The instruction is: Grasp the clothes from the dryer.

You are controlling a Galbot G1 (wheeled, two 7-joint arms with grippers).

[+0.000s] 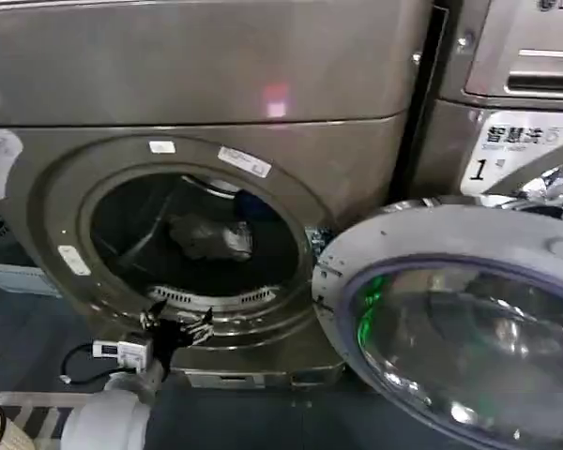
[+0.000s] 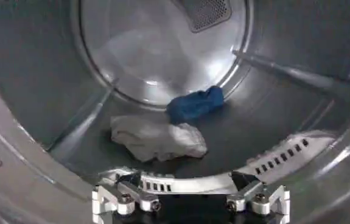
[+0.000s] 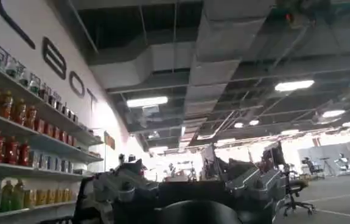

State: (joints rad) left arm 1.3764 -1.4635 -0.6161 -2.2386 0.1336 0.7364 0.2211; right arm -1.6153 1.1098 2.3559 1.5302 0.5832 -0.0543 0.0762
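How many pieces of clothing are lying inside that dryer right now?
2. A whitish-grey bundle lies on the drum floor nearest the opening, and a dark blue garment sits just behind it, toward the back wall. More could be hidden below the dryer rim.

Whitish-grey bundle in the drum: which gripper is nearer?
Left. The left gripper sits open at the porthole lip, facing the whitish-grey bundle; the right gripper points away toward a room.
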